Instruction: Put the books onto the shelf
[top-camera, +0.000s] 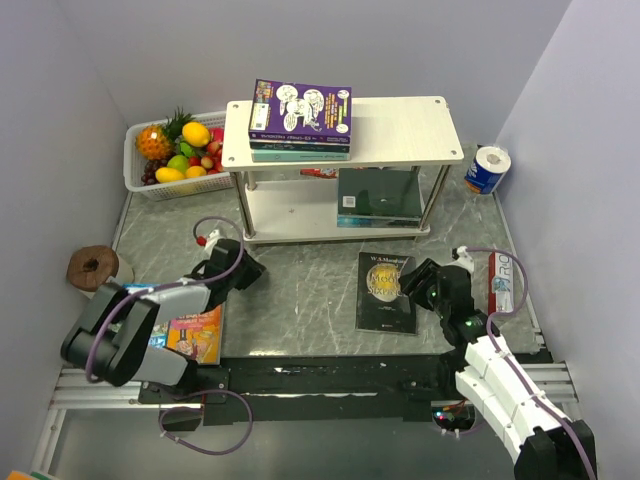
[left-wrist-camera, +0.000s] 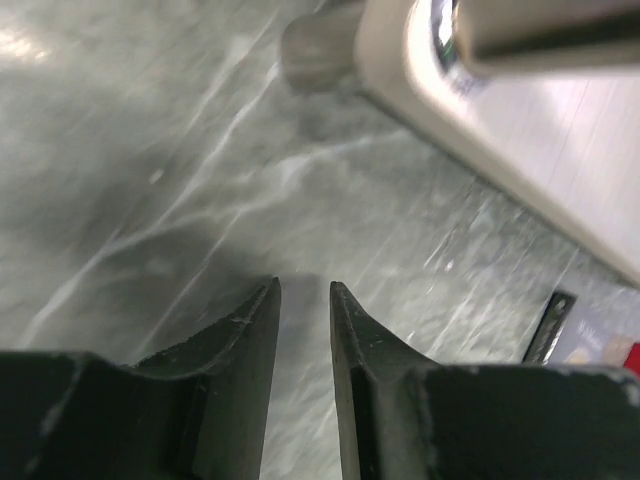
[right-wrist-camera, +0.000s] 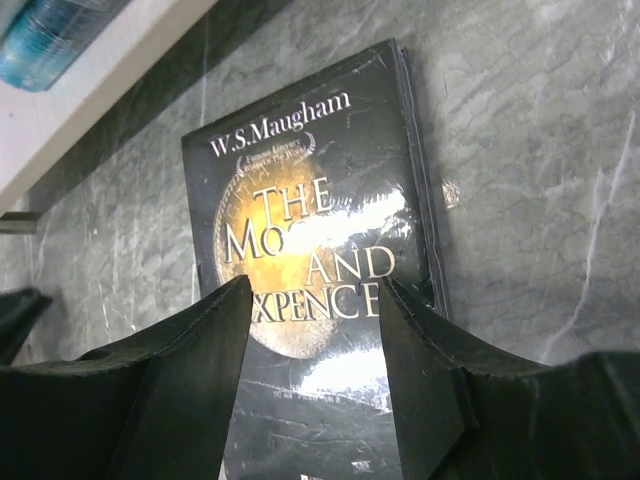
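Right end effector (right-wrist-camera: 315, 290): about half open, nothing between the jaws, poised low over the black book (right-wrist-camera: 320, 220) toward the right edge of its cover. No grip yet; no contact with the cover. Black book flat and face up on the counter (top-camera: 300, 290), in front of the shelf (top-camera: 400, 130) and apart from it.

Left end effector (left-wrist-camera: 303, 290): only a narrow gap between the jaws, empty, low over bare counter just in front of the shelf's left front leg.

Farther out, already shelved:
- On the top board, a small stack with the purple cartoon book (top-camera: 300, 108) uppermost and a teal book (top-camera: 300, 153) at the bottom.
- On the lower board, a dark green book (top-camera: 378, 195) lying flat.

Left to do, judging by how things lie:
- The black book under the right end effector.
- An orange book (top-camera: 200, 335) on the counter at the near left, partly hidden by the left arm, with what looks like a blue one beneath it.

Probably somewhat past the halfway mark, with the black book likely next in line.

Off to the sides and no part of the job: a fruit basket (top-camera: 150, 170) behind the shelf's left end, and a white-and-red carton (top-camera: 503, 280) by the right wall.
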